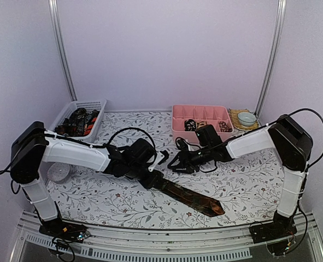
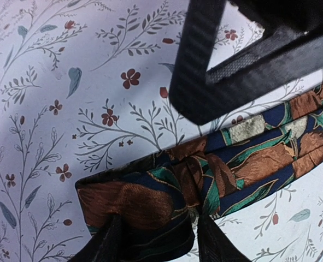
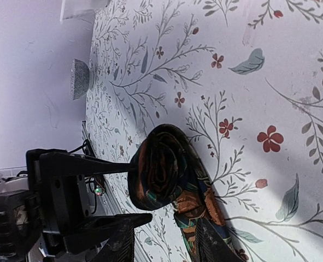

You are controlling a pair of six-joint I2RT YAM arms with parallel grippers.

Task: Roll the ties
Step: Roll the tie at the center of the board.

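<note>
L wrist: tie (image 2: 248,158) cut off rt edge; basket (image 1: 90,102) contents indistinct

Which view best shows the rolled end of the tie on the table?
Right wrist: the tie's rolled end faces the camera, spiral layers visible. Left wrist shows its outer wrap, held in the left end effector. Top external shows only the flat tail; the roll is hidden.

rear blocked: pink tray (image 1: 175,124), mesh basket (image 1: 88,103); tie (image 1: 188,196) mid-table; near-left tabletop (image 1: 95,196) open
</note>
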